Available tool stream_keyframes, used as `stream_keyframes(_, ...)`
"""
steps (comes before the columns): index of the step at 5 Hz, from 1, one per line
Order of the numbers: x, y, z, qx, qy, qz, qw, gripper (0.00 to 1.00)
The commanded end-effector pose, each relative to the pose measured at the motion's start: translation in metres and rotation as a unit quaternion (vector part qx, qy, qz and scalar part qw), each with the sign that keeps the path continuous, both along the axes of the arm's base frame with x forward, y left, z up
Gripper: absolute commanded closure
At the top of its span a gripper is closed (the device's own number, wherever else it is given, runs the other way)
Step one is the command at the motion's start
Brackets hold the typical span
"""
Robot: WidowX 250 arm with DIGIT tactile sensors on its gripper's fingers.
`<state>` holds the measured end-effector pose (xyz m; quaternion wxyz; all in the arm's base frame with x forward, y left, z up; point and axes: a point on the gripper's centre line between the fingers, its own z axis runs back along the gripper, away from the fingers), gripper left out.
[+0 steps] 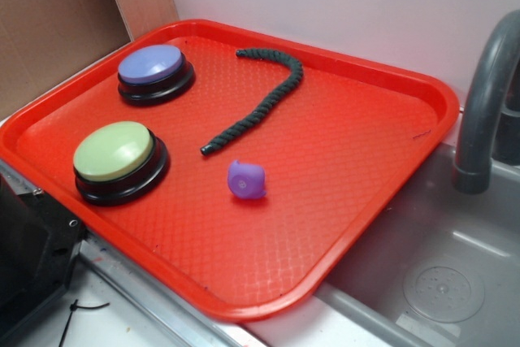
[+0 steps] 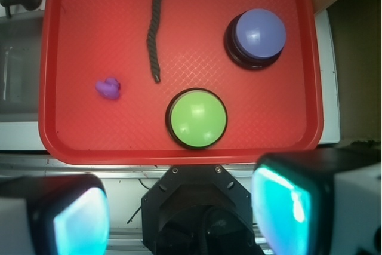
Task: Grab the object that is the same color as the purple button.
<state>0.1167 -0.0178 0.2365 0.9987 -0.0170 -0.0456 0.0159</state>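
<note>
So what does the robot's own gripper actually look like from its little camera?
In the wrist view, the gripper shows two chunky, blurred fingers, black and pale grey, with glossy teal-lit inner pads. Between them sits a black angular mount with small screws and a dark cable loop. No markings are legible.

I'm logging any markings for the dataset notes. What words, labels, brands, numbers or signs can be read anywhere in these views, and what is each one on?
None: no readable text in either view.
The purple button, green button, small purple piece, rope and red tray carry no print.
The sink shows a faint round embossed pattern with no letters to read.
</note>
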Motion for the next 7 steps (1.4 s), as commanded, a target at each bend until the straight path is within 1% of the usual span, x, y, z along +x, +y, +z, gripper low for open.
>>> stream_keyframes(1, 0.0, 0.0, 0.0, 0.0, 0.0, 0.0, 1.0, 0.0)
stream_keyframes(2, 0.011, -0.002, -0.011, -0.017, 0.009, 0.013, 1.0, 0.0)
stream_keyframes(3, 0.032, -0.01, -0.039, -0.03, 0.026, -0.024, 0.999, 0.0)
stream_keyframes(4, 0.046, -0.023, -0.073, -0.031, 0.018, -0.059, 0.998, 0.0)
stream_keyframes(5, 0.057, -0.032, -0.099, -0.047, 0.007, -0.087, 0.995, 0.0)
stream_keyframes(6, 0.07, -0.044, -0.129, -0.029, -0.009, -0.101, 0.994, 0.0)
stream_keyframes(7, 0.075, -0.061, -0.151, -0.048, -0.003, -0.149, 0.988, 0.0)
